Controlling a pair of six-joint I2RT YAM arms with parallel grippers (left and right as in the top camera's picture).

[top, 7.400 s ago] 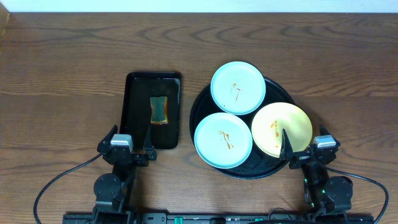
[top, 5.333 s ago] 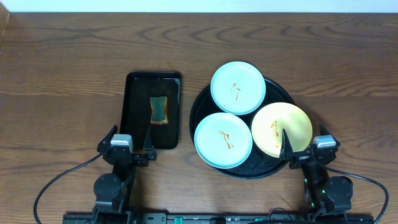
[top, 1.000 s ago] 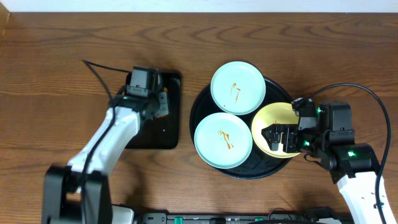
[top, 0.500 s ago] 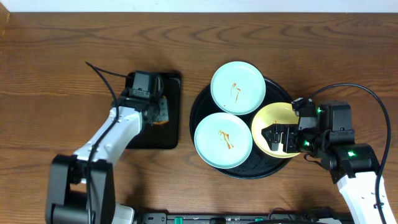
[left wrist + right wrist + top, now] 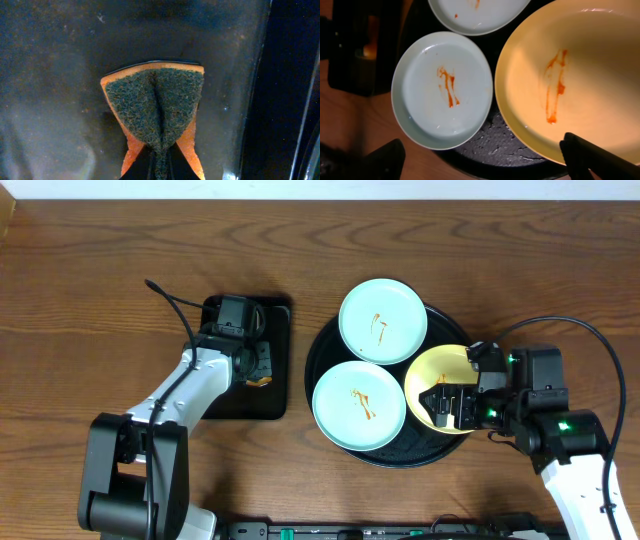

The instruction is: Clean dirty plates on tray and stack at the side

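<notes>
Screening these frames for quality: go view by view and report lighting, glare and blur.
Overhead: evenly lit and sharp, the round tray showing little glare. Left wrist: dim overall, the sponge crisp, pale smeared reflections on the rectangular tray floor. Right wrist: warm cast, the yellow plate brightest with glare along its top rim, the gripper fingers dark soft silhouettes.

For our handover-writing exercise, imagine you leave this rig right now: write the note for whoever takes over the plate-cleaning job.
Left gripper: shut on the sponge, over the rectangular tray.
Right gripper: open, in the air well above the yellow plate.
That plate, the upper bluish plate and the lower bluish plate all lie on the round tray, each smeared with sauce.
Done: sponge gripped.
Left: wipe all three, stack them beside the tray.
</notes>
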